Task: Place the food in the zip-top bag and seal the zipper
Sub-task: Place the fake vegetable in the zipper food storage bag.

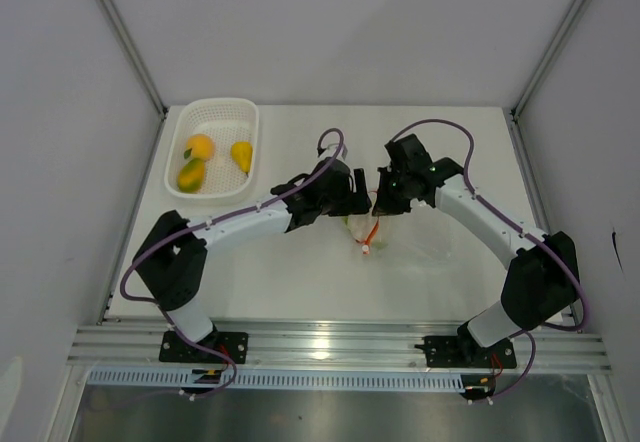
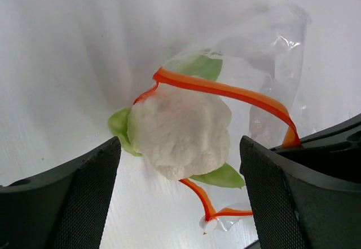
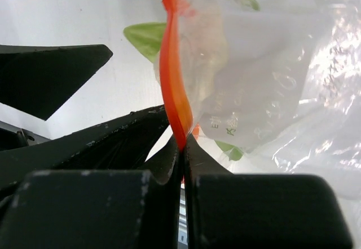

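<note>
Three toy fruits in the white basket (image 1: pixel 212 112) at the far left of the surface (image 1: pixel 300 272): an orange round one (image 1: pixel 200 146), a yellow pear (image 1: pixel 242 154), a yellow-green one (image 1: pixel 191 173). Well apart from them, near the middle of the surface, the clear bag (image 1: pixel 410 247), crumpled, with its orange-red zipper (image 1: pixel 372 230) turned toward the left arm.

Pressed together on the middle of one strip of that zipper, the right pincer (image 3: pixel 183 145), pinching the strip and holding that side of the mouth up. Just above the mouth, the left pincer (image 2: pixel 179 142), spread wide and gripping nothing.

Between its two fingers in the left wrist view, the white cauliflower piece (image 2: pixel 180 133) with green leaves, sitting in the mouth of the bag. One zipper strip across its far side, the other curling under its near side. Cannot tell how far inside.

Behind it, the rest of the bag, see-through and wrinkled, stretching toward the right arm.
</note>
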Robot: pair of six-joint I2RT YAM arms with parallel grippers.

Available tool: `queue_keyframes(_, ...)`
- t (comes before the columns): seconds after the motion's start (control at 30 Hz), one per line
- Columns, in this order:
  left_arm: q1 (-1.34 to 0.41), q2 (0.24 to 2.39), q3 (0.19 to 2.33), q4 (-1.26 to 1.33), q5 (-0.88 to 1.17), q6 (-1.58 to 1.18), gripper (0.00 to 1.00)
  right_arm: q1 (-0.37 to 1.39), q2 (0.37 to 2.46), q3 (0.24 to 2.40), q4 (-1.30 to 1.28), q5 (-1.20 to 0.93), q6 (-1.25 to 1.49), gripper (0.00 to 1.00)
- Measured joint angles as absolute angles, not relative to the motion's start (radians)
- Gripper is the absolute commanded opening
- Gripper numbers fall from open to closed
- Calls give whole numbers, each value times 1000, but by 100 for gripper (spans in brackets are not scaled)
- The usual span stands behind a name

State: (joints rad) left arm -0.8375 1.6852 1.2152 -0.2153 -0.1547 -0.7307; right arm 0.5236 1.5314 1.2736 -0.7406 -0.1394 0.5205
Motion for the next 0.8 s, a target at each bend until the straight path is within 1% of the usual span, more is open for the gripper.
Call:
queue_keyframes(0.17,-838,1680,1203,-205,-168,-723,85,522,1531,1274,-740,-141,521,0)
queue_keyframes(0.3,-838,1639,1145,-203,-200,-715,85,522,1531,1274,-740,-141,519,0)
queue_keyframes(0.37,-838,1602,1103,-197,-213,-706,83,522,1531,1274,-740,-141,519,0)
queue_keyframes(0.47,-836,1544,1026,-179,-225,-694,71,521,1531,1274,-740,-144,519,0)
queue_keyframes(0.5,-832,1527,1001,-173,-226,-689,64,520,1531,1274,-740,-144,518,0)
queue_keyframes(0.57,-822,1502,953,-147,-220,-672,58,520,1531,1274,-740,-145,514,0)
queue_keyframes(0.67,-780,1490,902,-103,-167,-632,52,519,1531,1273,-739,-147,507,0)
queue_keyframes(0.8,-743,1512,927,-70,-104,-557,48,520,1531,1264,-735,-159,500,0)
